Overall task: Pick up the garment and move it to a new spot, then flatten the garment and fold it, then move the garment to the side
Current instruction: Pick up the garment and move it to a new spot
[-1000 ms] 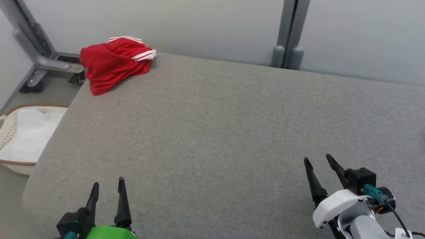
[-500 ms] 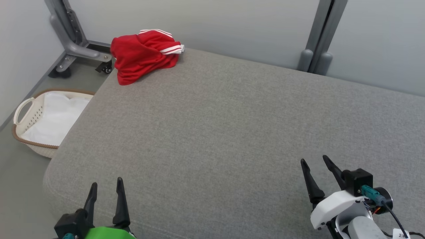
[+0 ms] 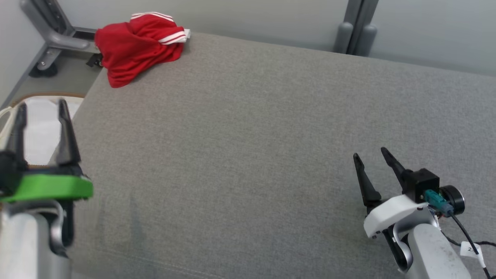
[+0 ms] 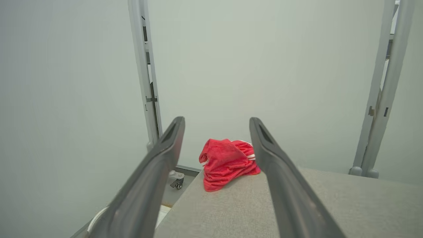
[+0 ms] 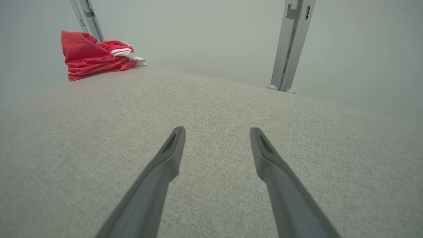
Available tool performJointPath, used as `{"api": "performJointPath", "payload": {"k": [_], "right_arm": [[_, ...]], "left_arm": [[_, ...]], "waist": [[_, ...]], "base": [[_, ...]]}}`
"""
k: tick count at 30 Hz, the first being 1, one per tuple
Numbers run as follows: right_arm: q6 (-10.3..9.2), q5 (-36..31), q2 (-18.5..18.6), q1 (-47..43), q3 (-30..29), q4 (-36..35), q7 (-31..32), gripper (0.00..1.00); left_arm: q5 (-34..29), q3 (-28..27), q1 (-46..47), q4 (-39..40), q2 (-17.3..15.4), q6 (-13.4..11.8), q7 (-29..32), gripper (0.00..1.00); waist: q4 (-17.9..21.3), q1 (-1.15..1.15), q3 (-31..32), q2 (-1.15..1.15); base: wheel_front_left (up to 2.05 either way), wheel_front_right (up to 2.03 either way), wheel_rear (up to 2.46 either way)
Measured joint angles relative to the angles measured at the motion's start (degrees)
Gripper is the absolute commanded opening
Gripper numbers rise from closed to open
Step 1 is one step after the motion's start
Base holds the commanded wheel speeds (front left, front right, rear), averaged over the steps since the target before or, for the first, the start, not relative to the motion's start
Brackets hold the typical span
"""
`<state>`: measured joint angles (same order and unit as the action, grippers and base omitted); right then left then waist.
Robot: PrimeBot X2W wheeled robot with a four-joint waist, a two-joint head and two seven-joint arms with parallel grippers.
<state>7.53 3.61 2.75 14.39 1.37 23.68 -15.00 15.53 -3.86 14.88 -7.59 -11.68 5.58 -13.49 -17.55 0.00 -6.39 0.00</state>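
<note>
Lying at the far left corner of the grey cushion (image 3: 252, 135), the red striped garment (image 3: 135, 46) is not yet picked up; a reach is needed from the left gripper (image 3: 42, 105), gaping empty like the right gripper (image 3: 369, 152).

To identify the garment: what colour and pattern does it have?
The garment is red, with white stripes along one edge; this is clearest in the head view.
</note>
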Motion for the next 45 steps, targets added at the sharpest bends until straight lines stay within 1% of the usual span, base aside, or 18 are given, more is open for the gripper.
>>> {"api": "performJointPath", "payload": {"k": [2,4,9,12,16,20,25,32,37,43,45], "right_arm": [[0.00,-1.0,0.0,1.3,-0.1,-0.6,0.0,1.00],[0.00,-1.9,0.0,2.5,-0.2,-1.3,0.0,1.00],[0.00,-3.9,0.0,5.6,-0.1,-4.5,1.4,1.00],[0.00,-4.8,0.0,6.8,0.3,-7.0,2.3,1.00],[0.00,-5.9,0.0,8.0,0.7,-10.7,3.5,1.00],[0.00,-7.2,0.0,8.6,1.4,-15.1,4.2,1.00],[0.00,-7.8,0.1,7.6,1.5,-19.6,5.4,1.00],[0.00,-8.3,0.1,6.8,1.9,-23.9,6.5,1.00],[0.00,-8.8,0.0,6.3,2.1,-25.9,7.0,1.00],[0.00,-9.2,-0.1,6.3,2.4,-27.5,7.2,1.00],[0.00,-9.2,-0.1,6.3,2.6,-27.9,7.3,1.00]], "left_arm": [[0.0,-0.5,5.3,0.3,-3.4,0.4,2.1,1.00],[0.7,-1.4,10.3,0.0,-6.0,0.5,4.1,1.00],[2.8,-2.2,24.2,-6.1,-13.2,1.3,8.9,1.00],[4.8,-2.0,31.0,-11.0,-16.2,1.5,11.4,1.00],[6.1,-0.7,38.0,-18.3,-18.7,1.7,14.6,1.00],[6.8,1.0,42.5,-24.0,-20.5,1.7,17.3,1.00],[7.7,2.9,46.6,-30.2,-21.2,1.8,19.5,1.00],[8.4,5.4,51.0,-39.3,-22.2,1.8,20.0,1.00],[6.4,7.6,53.4,-45.0,-24.0,1.8,20.2,1.00],[5.8,8.2,56.3,-50.5,-25.0,0.5,21.9,1.00],[5.9,8.1,57.2,-51.8,-25.0,0.4,22.0,1.00]], "waist": [[0.9,0.00,-1.3,0.00],[1.7,0.00,-2.7,0.00],[3.8,0.00,-7.0,0.00],[5.2,0.00,-9.9,0.00],[7.1,0.00,-13.9,0.00],[9.2,0.00,-18.0,0.00],[11.5,0.00,-22.9,0.00],[14.3,0.01,-29.0,0.00],[16.2,0.00,-31.8,0.00],[17.6,0.01,-33.8,0.00],[17.9,0.00,-34.2,0.00]], "base": [[0.00,0.00,0.00],[0.00,0.00,0.00],[0.00,0.00,0.00],[0.00,0.00,0.00],[0.00,0.00,0.00],[0.00,0.00,0.00],[0.00,0.00,0.00],[0.00,0.00,0.00],[0.00,0.00,0.00],[0.00,0.00,0.00],[0.00,0.00,0.00]]}}
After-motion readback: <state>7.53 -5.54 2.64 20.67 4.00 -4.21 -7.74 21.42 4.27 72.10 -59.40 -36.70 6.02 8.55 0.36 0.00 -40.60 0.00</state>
